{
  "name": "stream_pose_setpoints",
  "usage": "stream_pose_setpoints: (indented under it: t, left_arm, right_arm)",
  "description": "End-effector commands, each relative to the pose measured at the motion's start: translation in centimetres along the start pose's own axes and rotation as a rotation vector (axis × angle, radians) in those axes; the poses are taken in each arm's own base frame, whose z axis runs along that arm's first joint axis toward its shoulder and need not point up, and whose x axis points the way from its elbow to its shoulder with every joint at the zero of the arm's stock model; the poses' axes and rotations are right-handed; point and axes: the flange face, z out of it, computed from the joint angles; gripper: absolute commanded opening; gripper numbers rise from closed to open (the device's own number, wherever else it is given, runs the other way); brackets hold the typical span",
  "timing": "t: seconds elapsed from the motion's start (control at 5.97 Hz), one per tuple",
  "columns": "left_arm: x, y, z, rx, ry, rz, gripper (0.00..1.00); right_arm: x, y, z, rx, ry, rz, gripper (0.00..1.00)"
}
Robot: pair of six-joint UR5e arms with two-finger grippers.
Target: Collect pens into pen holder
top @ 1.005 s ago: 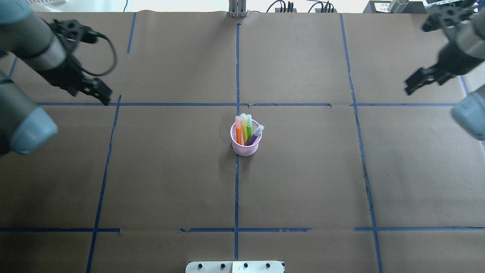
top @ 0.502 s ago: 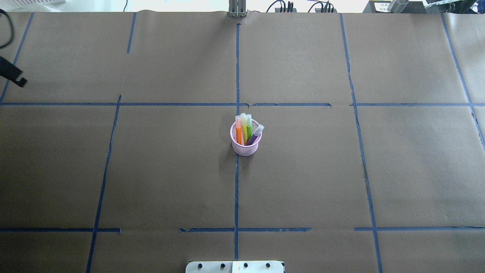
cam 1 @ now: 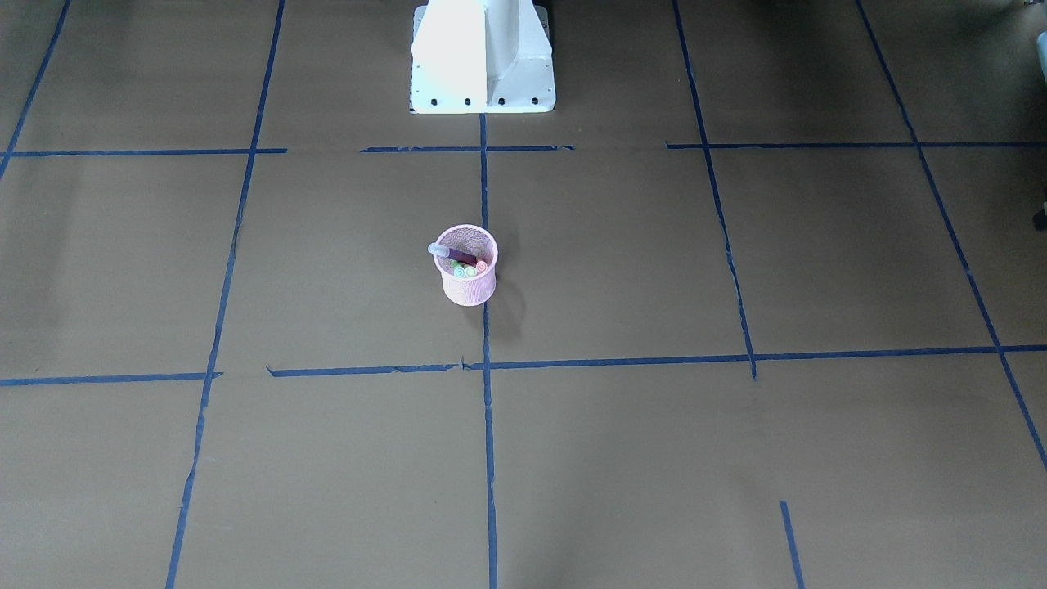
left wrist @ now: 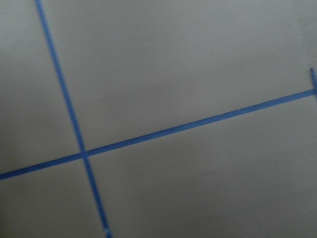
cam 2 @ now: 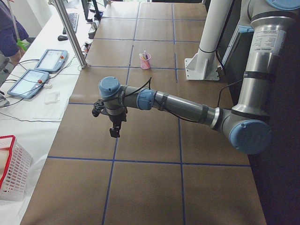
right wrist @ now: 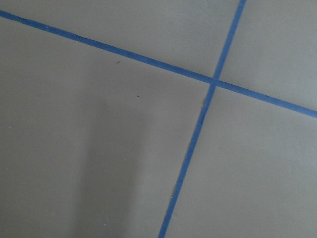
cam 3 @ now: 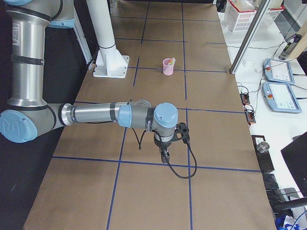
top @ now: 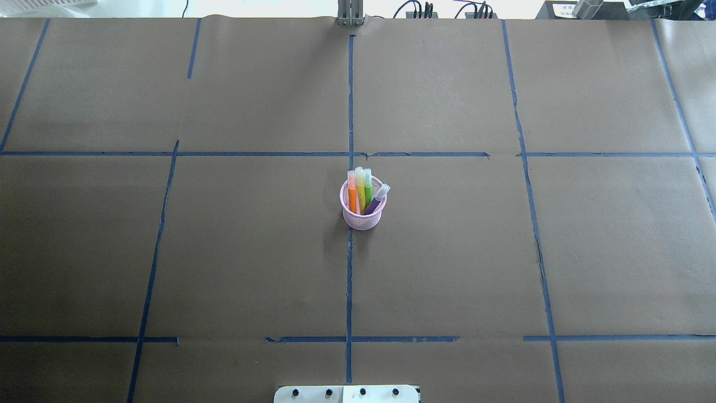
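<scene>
The pink wire-mesh pen holder [top: 363, 217] stands upright at the table's middle, on the centre tape line; it also shows in the front view [cam 1: 467, 285]. In it stand an orange pen [top: 352, 197], a yellowish pen [top: 361, 190], a green pen [top: 368, 187] and a leaning purple pen [top: 376, 202]. No pen lies on the table. My left gripper [cam 2: 114, 131] shows only in the left side view and my right gripper [cam 3: 165, 156] only in the right side view. Both hang far from the cup, and I cannot tell whether they are open or shut.
Blue tape lines divide the brown paper-covered table [top: 503, 252]. The robot's white base [cam 1: 483, 57] stands at the near edge. Teach pendants [cam 2: 28, 82] and a white basket [cam 2: 11, 173] lie beyond the far edge. A person [cam 2: 7, 28] stands there.
Both arms have left the overhead view, the left one out to the left, the right one out to the right. The cup and pens have not moved.
</scene>
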Motion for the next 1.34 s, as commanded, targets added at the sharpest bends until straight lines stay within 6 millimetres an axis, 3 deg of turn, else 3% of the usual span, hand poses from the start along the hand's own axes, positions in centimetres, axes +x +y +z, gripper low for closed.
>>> stream_pose_setpoints:
  t: [0.0,0.17,0.33,0.5,0.84,1.17]
  left_arm:
    - [-2.7,4.1,1.2,-0.027,-0.002,-0.031,1.00]
    - [-3.2,5.3,1.8,-0.038,0.005,-0.039,1.00]
    - [-3.7,5.4,0.9,0.001,0.022,-0.040,1.00]
    - [-4.2,5.6,1.5,-0.008,0.038,-0.049,1.00]
    - [-3.5,5.4,0.8,0.003,0.030,-0.038,1.00]
    - [-3.8,6.6,1.1,-0.006,0.027,-0.043,1.00]
  right_arm:
    - [0.4,0.0,-0.3,0.009,0.001,0.092,1.00]
    - [0.3,0.0,-0.4,0.010,0.000,0.092,1.00]
    - [0.3,0.0,-0.3,0.010,-0.003,0.095,1.00]
    - [0.3,0.1,-0.2,0.007,-0.004,0.096,1.00]
    - [0.3,0.0,-0.1,0.005,-0.004,0.095,1.00]
    - [0.3,0.1,-0.1,0.004,-0.006,0.096,1.00]
